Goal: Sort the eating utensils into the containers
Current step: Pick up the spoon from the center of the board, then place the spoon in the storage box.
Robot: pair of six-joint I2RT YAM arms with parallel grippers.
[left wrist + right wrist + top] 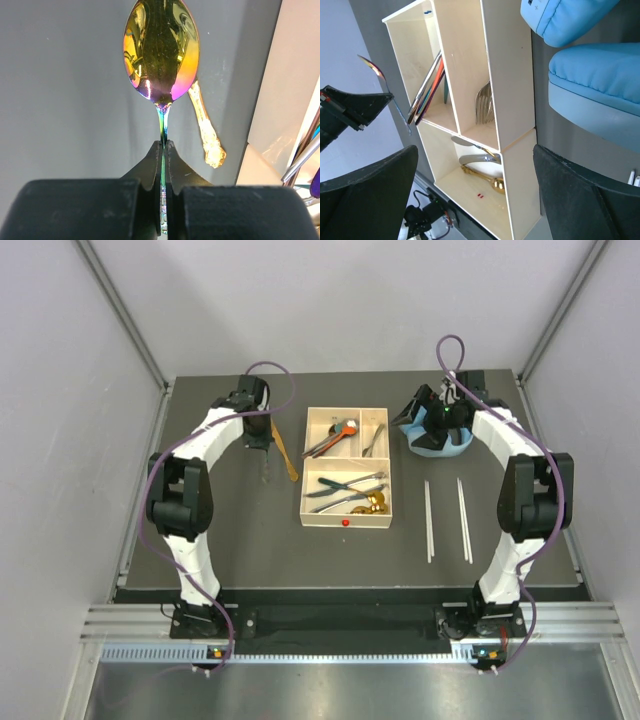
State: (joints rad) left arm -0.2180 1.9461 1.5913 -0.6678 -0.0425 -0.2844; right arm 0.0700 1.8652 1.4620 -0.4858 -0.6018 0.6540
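Observation:
My left gripper is shut on the thin handle of an iridescent gold spoon and holds it above the table, left of the cream tray. A gold utensil lies on the table beside it; its handle shows in the left wrist view. The tray's far small sections hold dark and orange utensils and a fork. Its large section holds teal and silver pieces and gold spoons. Two pairs of pale chopsticks lie right of the tray. My right gripper is open and empty above the headphones.
Light-blue headphones sit at the back right, close to the tray's far right corner, and fill the upper right of the right wrist view. The table's raised edges and grey walls enclose the work area.

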